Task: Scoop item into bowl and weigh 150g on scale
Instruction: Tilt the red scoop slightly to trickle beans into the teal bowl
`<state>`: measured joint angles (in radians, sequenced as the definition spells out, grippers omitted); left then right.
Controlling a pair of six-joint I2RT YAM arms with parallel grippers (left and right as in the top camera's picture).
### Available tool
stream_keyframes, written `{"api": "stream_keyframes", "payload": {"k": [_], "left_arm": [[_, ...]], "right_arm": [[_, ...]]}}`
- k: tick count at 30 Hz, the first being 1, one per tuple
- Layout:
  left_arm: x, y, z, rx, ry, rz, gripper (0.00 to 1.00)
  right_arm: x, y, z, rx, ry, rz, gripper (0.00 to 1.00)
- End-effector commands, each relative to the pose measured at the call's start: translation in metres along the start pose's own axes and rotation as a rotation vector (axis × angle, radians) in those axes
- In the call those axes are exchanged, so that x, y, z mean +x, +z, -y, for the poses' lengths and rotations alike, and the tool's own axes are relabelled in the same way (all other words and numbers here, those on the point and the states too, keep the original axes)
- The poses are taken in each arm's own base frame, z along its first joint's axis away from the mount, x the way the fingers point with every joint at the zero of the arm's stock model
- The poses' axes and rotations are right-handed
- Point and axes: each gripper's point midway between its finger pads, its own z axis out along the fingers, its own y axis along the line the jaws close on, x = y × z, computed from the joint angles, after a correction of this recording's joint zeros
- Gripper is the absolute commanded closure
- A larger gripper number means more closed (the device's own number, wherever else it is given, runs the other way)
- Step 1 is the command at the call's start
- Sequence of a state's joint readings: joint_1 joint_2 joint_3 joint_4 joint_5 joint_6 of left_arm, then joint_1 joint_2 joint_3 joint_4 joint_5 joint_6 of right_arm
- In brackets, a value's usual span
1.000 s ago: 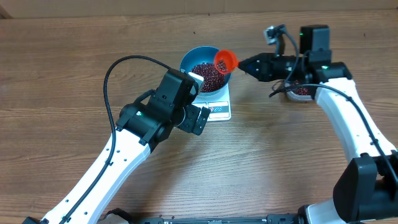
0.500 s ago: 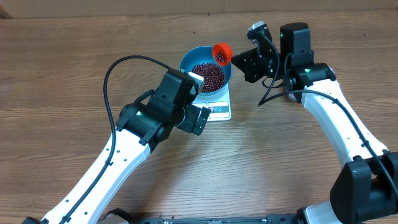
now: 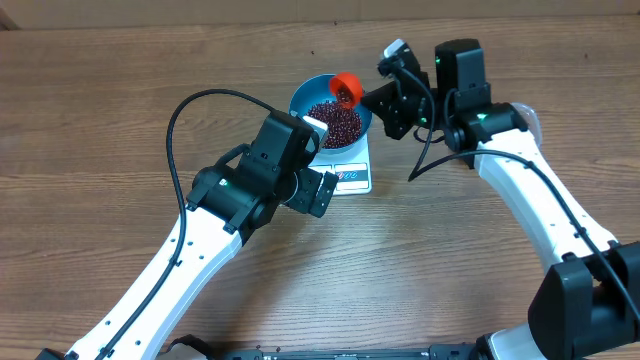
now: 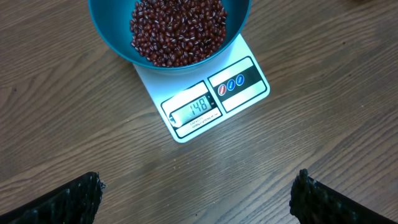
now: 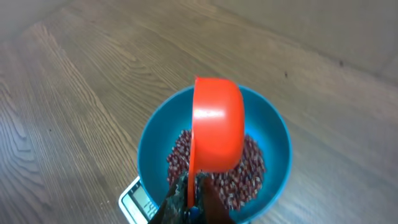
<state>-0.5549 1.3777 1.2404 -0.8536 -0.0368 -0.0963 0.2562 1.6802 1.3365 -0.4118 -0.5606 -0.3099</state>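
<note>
A blue bowl [image 3: 305, 93] [image 4: 112, 37] [image 5: 277, 137] stands on the white scale [image 3: 352, 178] [image 4: 249, 59] [image 5: 127, 202] and holds a heap of dark red beans [image 3: 335, 122] [image 4: 177, 28] [image 5: 252, 171]. The scale's display [image 4: 196, 110] is lit. My right gripper [image 3: 372, 97] [image 5: 193, 202] is shut on the handle of an orange scoop [image 3: 346, 87] [image 5: 217, 124], which is tipped over the bowl. My left gripper [image 4: 196, 199] hangs open over bare wood in front of the scale, with nothing between its fingers [image 4: 74, 199].
A clear tub [image 3: 528, 120] is mostly hidden behind my right arm at the right. My left arm [image 3: 270, 165] stretches from the lower left up to the scale's front. The wooden table [image 3: 430, 260] surrounds it all.
My right gripper has swung left with the scoop and rolled it over the bowl, so the scoop's mouth now tilts to the side. The left arm has stayed put.
</note>
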Motion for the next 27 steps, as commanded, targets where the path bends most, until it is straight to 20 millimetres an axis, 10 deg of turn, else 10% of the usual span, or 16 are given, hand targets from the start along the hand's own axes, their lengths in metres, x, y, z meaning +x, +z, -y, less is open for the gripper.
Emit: {"api": "stream_keyframes", "payload": {"k": [1,27], "left_arm": [[-0.0034,-0.0002,0.0017,0.006,0.024,0.004,0.01],[-0.0034,-0.0002,0.0017,0.006,0.024,0.004,0.00]], "right_arm": [[-0.0158,-0.0077,-0.0089,-0.007,-0.061,0.042,0.96],[-0.0102,-0.0063,-0.0097,-0.004,-0.051,0.019,0.96]]}}
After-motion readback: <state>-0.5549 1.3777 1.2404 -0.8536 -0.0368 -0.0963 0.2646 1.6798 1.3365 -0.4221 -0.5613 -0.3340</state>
